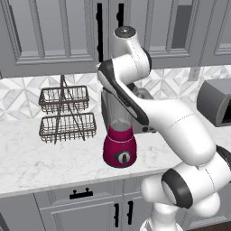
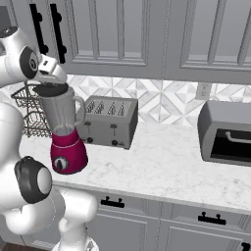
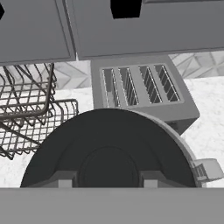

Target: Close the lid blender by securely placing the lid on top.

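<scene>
The blender (image 2: 67, 151) stands on the counter in front of the toaster, with a crimson base (image 1: 120, 148), a dark dial and a clear greyish jar (image 2: 59, 113). The dark round lid (image 2: 51, 89) lies level at the jar's rim. My gripper (image 2: 52, 81) comes down on it from above and is shut on it. In the hand view the lid (image 3: 109, 140) spreads wide below my gripper (image 3: 107, 183), its centre knob sits between the fingertips, and the jar's rim and handle (image 3: 208, 169) peek out at its right. I cannot tell whether the lid is fully seated.
A silver toaster (image 2: 109, 120) stands right behind the blender. A two-tier wire basket (image 1: 67, 113) stands to the left against the backsplash. A dark toaster oven (image 2: 228, 132) sits at the far right. Wall cabinets hang close above my hand.
</scene>
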